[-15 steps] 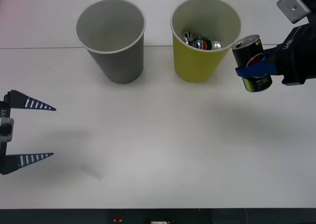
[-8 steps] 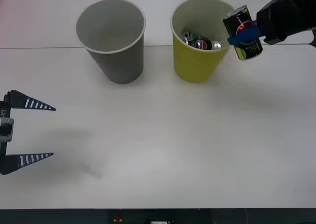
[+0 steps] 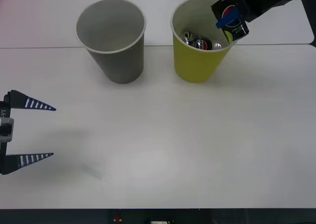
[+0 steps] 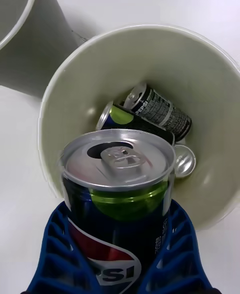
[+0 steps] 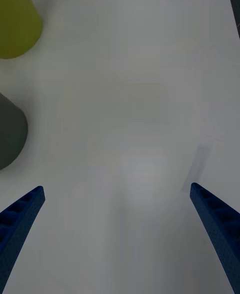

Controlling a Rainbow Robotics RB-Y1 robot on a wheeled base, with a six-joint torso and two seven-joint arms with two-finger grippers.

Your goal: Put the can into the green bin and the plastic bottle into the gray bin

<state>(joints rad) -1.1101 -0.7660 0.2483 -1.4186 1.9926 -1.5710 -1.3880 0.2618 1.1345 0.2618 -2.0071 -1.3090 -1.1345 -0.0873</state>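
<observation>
The right gripper (image 3: 228, 20) clamped the Pepsi can (image 3: 229, 18), tilted, above the right rim of the green bin (image 3: 197, 61), which held other cans (image 4: 150, 111). The gray bin (image 3: 116, 56) stood left. The left gripper (image 3: 29, 131) waited spread wide, near left.

Front camera: high above the arms, facing forward and down over the whole desk (image 3: 163, 135), both bins at the far side.

Right wrist camera: close, looking along its end effector (image 4: 120, 254) straight into the mouth of the green bin (image 4: 60, 99); this bin is shared with the front view.

Left wrist camera: low over bare desk, facing across it; the soft shapes at one edge are probably the green bin and the gray bin (image 5: 11, 134).
</observation>
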